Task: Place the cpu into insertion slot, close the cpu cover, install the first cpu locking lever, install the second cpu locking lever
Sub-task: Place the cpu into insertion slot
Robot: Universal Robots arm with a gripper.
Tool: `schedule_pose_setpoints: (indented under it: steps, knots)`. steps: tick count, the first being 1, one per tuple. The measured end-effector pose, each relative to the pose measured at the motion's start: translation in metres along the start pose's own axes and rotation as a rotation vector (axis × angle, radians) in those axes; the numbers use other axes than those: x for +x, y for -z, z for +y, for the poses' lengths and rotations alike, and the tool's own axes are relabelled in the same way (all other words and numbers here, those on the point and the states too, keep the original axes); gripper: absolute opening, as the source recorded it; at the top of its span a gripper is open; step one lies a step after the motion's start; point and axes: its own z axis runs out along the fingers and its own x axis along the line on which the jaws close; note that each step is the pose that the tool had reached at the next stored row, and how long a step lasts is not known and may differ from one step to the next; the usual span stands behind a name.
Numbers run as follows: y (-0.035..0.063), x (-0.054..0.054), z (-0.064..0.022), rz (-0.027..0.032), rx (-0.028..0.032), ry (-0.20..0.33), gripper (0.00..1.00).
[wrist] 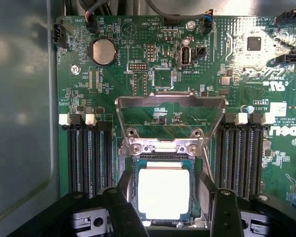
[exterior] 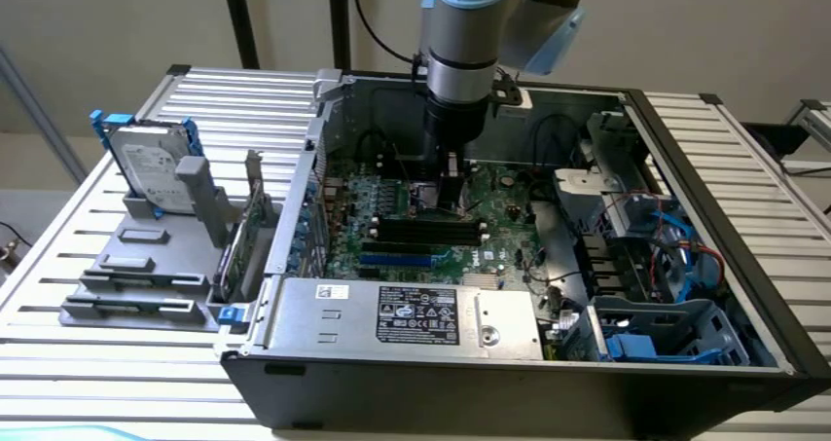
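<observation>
Wrist view looks straight down on the green motherboard [wrist: 113,94], and the cpu [wrist: 164,193] lies silvery face up inside the insertion slot [wrist: 195,195], flat and square to its rim as far as I can see. The cpu cover [wrist: 170,101] is not down on it. The silvery frame stands swung open from the slot's edge, on the side toward the round coin battery [wrist: 102,52], and the board shows through its window. The gripper [wrist: 173,197] hangs right over the slot with its two dark fingers [wrist: 226,212] spread apart, one on either side of the chip. One sits just beside the chip's edge and the other has a clear gap to it, so nothing is clamped between them. Banks of long black memory slots [wrist: 86,153] flank the socket on both sides. From the exterior view, the arm reaches straight down into the open computer case [exterior: 520,397], which lies on a slatted metal table [exterior: 130,383], and the gripper is low over the middle of the board. A grey labelled power supply box [exterior: 409,314] sits along the near edge of the case. A hard drive [exterior: 150,164] stands upright in a grey holder [exterior: 130,266] on the table, beside the case at the exterior view's left.
</observation>
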Motion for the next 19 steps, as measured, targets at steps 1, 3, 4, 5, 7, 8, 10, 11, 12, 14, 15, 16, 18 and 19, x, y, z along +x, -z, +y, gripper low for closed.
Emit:
schedule_pose_setpoints:
  steps: [1,3,4,5,7,8,10,11,12,14,15,16,18,19]
  knots:
    - [0.004,0.0,-0.0002,0.0001,0.0,0.0,0.62]
    - [0.0103,0.0,-0.0025,0.0005,0.0001,0.0,0.62]
    - [0.0121,0.0,-0.0047,0.0013,0.0001,0.0,0.62]
    - [0.0134,0.0,-0.0079,0.0018,0.0001,0.0,0.6]
    - [0.015,0.0,-0.0164,0.0028,0.0,0.0,0.54]
    - [0.0157,-0.001,-0.0209,0.003,0.0001,0.0,0.48]
    - [0.0167,-0.001,-0.0301,0.0039,0.0001,0.0,0.36]
    - [0.0172,-0.001,-0.0347,0.0042,0.0002,0.0,0.36]
    - [0.0175,-0.002,-0.0392,0.0045,0.0002,0.0,0.3]
    - [0.018,-0.002,-0.0457,0.0048,0.0001,0.0,0.24]
    - [0.0179,-0.002,-0.0471,0.005,0.0,0.0,0.18]
    - [0.018,-0.002,-0.0472,0.005,0.0001,0.0,0.12]
    - [0.018,-0.002,-0.0471,0.0054,0.0001,0.0,0.11]
    - [0.018,-0.002,-0.0472,0.0053,0.0002,0.0,0.11]
